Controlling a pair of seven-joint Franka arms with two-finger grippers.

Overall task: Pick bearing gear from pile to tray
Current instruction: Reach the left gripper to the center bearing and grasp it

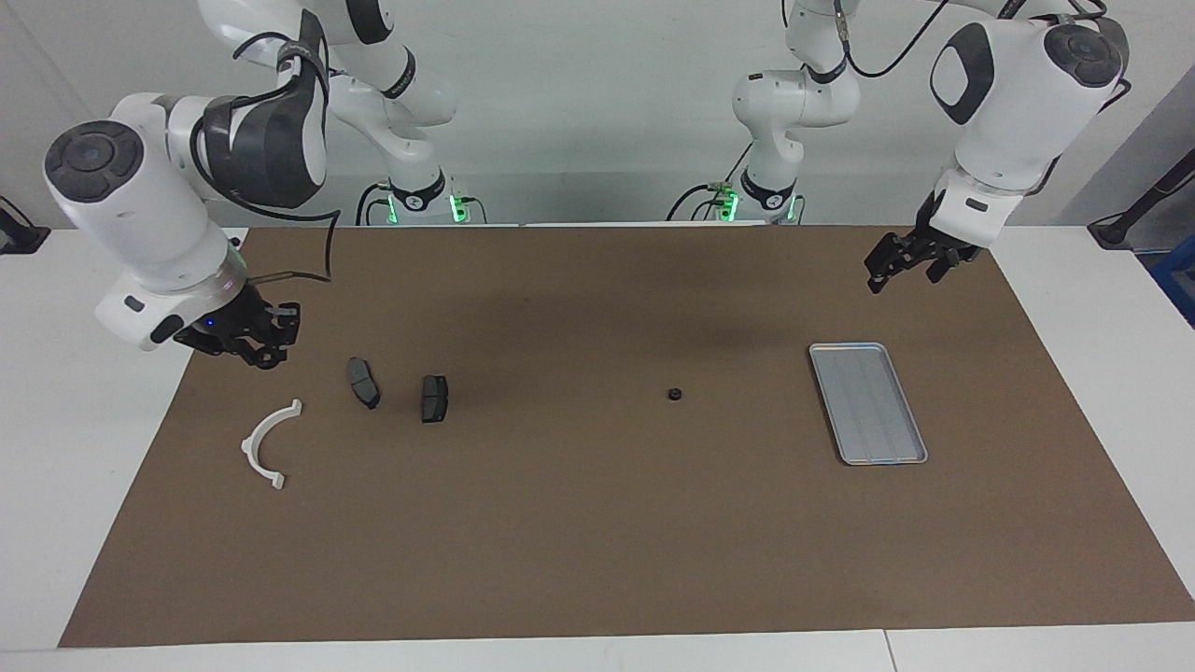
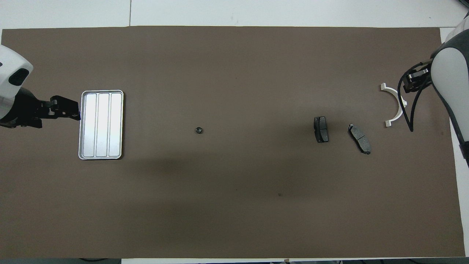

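Bearing gear (image 1: pixel 673 394): we see it alone mid-mat, apart from everything
Tray (image 1: pixel 867 402): toward the left arm's end of the mat (image 1: pixel 597 560)
Left gripper (image 1: pixel 898 261): we find it spread wide, empty, above the mat by the tray
Right gripper (image 1: pixel 250 341): raised by the bracket (image 1: pixel 269 443); we can't tell its fingers
Brake pads (image 1: pixel 364 382): between bracket and gear

The tray (image 2: pixel 82 124) is bright, smooth metal with a dull sheen. The mat (image 2: pixel 234 205) looks matt brown, paper-like. The bracket (image 1: pixel 266 442) is smooth white plastic; the pads (image 2: pixel 321 129) are dark and matt.
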